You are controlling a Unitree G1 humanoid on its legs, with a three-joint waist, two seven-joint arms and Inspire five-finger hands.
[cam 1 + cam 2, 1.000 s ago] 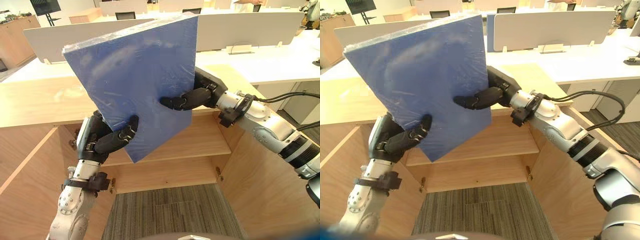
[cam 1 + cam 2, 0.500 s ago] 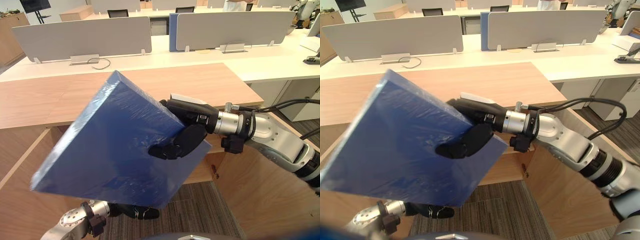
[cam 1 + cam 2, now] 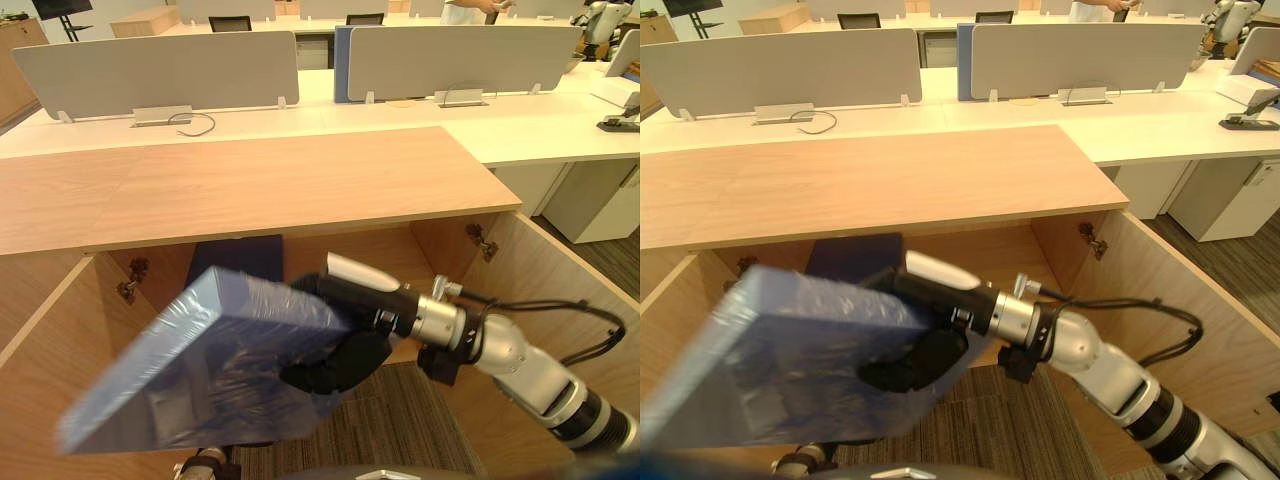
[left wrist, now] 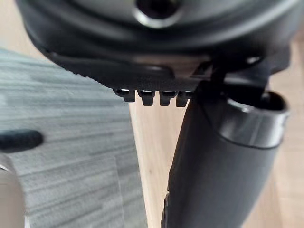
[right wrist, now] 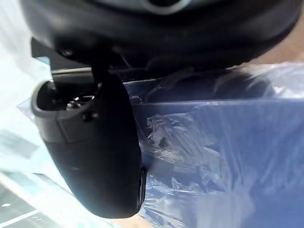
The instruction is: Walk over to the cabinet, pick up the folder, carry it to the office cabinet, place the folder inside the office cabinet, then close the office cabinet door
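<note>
Now the folder (image 3: 210, 370) has tipped flat and sunk to seven o'clock, before the open office cabinet (image 3: 540, 270). My right hand (image 3: 345, 355) is clamped on its edge, thumb on top. My left hand (image 4: 223, 156) is off it, holding nothing. Sliding it inside looks next.

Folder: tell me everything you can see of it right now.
The folder is a thick blue slab wrapped in crinkled clear film. It hangs tilted, broad face toward the camera, low in front of the open wooden cabinet and above the carpet. The right hand grips the edge on the robot's right, with its thumb pressed on the film-covered face. Nothing else visibly touches it.
</note>
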